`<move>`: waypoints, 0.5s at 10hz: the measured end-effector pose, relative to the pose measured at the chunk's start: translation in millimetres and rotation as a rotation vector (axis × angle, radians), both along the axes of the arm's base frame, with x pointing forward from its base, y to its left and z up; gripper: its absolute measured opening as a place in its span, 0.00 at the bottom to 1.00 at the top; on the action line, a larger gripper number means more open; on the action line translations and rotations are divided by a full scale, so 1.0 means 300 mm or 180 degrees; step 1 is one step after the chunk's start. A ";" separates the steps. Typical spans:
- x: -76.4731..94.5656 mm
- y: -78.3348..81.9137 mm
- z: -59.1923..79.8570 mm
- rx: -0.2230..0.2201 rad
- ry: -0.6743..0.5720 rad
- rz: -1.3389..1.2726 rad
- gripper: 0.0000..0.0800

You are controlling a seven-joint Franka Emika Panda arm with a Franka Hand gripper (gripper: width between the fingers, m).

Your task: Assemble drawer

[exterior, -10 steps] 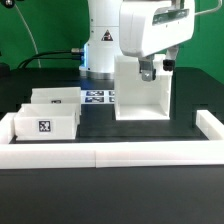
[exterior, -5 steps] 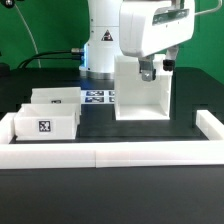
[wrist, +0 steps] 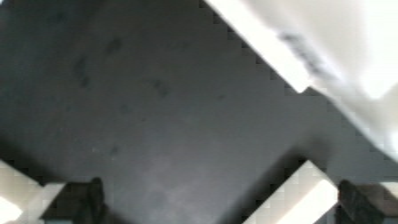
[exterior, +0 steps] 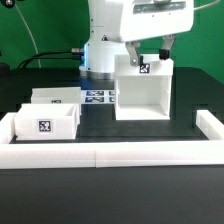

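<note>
The gripper [exterior: 148,55] hangs just above the top of the case [exterior: 142,98], its 2 fingers [exterior: 131,58] spread wide and holding nothing; the wrist view shows black table [wrist: 160,110] and white edges between them; the case stands upright toward the table's far edge; the front tray [exterior: 44,124] and rear tray [exterior: 55,97] sit close together by the near corner at the exterior view's left, inside the wall [exterior: 130,152]; the marker board [exterior: 97,97] lies between trays and case.

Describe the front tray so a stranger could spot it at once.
On the black table, look to the exterior view's left, inside the white wall. The front tray stands before the rear tray, its square tag in full view.
</note>
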State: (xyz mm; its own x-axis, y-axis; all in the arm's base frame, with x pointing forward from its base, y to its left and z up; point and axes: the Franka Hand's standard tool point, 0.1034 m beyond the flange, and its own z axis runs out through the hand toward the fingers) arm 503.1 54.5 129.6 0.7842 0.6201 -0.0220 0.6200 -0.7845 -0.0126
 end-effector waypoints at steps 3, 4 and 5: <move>-0.069 0.032 0.045 -0.0044 0.0009 -0.0344 0.81; -0.070 0.030 0.040 -0.0043 0.0014 -0.0348 0.81; -0.071 0.030 0.038 -0.0044 0.0018 -0.0349 0.81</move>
State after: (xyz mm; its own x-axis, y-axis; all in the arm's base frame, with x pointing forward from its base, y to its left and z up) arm 482.0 63.4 141.1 0.8471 0.5303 -0.0346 0.5305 -0.8477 -0.0047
